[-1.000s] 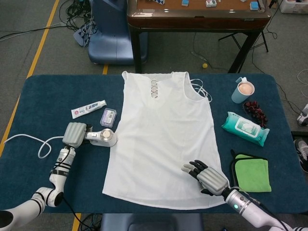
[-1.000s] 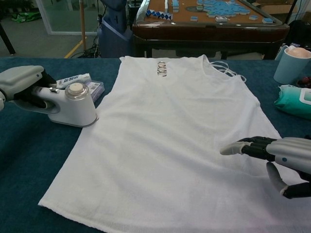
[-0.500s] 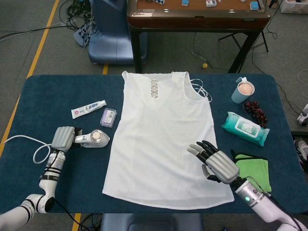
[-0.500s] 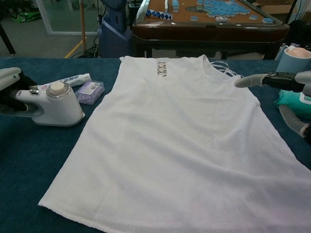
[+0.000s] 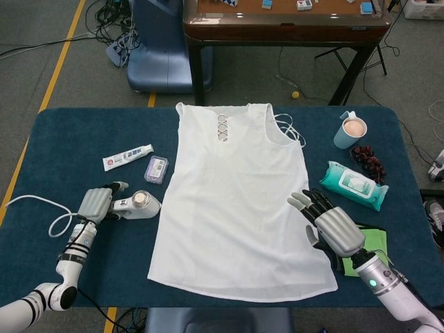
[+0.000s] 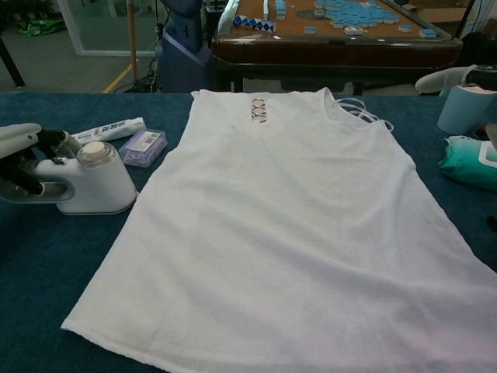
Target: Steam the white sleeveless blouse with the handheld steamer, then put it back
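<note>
Blouse (image 5: 236, 201), white, sleeveless, flat on blue table (image 5: 62, 139), hem nearest robot, neckline far. Right hand (image 5: 331, 225) raised over blouse's right edge, fingers spread, holding nothing. Green cloth (image 5: 371, 243) partly under it. Handheld steamer (image 5: 139, 205) stands on table just left of blouse; left hand (image 5: 97, 203) at its handle, fingers loosened and apart, grip not closed. Beyond steamer: small purple box (image 5: 156, 168), toothpaste tube (image 5: 127, 157). Far right: wet-wipes pack (image 5: 354, 185), grapes (image 5: 368, 161), cup (image 5: 349, 130).
</note>
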Robot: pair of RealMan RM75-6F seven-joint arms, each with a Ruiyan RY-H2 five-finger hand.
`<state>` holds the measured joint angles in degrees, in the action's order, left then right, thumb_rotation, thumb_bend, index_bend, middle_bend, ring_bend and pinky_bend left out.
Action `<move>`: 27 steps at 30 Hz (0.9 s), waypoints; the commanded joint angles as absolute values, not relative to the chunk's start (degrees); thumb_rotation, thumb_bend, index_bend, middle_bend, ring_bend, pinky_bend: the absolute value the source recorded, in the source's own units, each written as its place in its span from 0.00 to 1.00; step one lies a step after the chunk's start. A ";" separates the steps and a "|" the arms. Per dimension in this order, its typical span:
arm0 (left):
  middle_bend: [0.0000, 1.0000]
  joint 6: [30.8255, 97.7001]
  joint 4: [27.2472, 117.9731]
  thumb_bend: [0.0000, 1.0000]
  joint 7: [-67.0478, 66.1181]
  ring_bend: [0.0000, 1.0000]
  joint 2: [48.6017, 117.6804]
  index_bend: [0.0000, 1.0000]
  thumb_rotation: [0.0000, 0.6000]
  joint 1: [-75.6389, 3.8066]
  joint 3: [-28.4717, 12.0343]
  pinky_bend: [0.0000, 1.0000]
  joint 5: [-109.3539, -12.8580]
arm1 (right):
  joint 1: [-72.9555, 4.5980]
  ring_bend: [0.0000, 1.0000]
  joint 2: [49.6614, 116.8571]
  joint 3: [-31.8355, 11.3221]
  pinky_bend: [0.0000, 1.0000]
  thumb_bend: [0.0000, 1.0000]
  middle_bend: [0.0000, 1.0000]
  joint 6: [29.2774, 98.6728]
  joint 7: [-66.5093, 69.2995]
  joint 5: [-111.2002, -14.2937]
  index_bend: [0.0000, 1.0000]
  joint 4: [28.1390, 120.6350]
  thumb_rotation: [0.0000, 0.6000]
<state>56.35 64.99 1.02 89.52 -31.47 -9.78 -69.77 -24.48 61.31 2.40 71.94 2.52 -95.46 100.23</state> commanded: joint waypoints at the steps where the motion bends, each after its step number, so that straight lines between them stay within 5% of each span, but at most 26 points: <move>1: 0.02 56.71 66.58 0.15 0.54 0.04 88.44 0.01 1.00 -31.19 -9.98 0.24 -69.37 | -24.28 0.00 61.21 2.10 0.01 0.71 0.09 72.24 2.75 -95.42 0.00 99.86 1.00; 10: 0.00 56.96 72.43 0.15 -2.07 0.00 83.87 0.00 1.00 -29.91 -9.95 0.16 -67.45 | -23.64 0.00 60.55 1.19 0.01 0.71 0.09 72.30 4.27 -94.11 0.00 97.91 1.00; 22: 0.00 69.56 81.19 0.15 -2.37 0.02 76.45 0.08 1.00 -22.22 -8.33 0.16 -70.67 | -19.77 0.00 62.03 1.12 0.01 0.71 0.12 74.97 6.10 -91.18 0.00 92.27 1.00; 27: 0.04 75.29 86.20 0.15 -3.53 0.05 73.55 0.10 1.00 -17.54 -6.70 0.16 -71.18 | -16.94 0.00 63.28 1.35 0.02 0.48 0.15 78.32 5.14 -90.96 0.00 89.93 1.00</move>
<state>73.33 84.43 -2.92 74.80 -19.31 -7.59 -70.69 -17.78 62.84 1.23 77.41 5.62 -91.03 90.52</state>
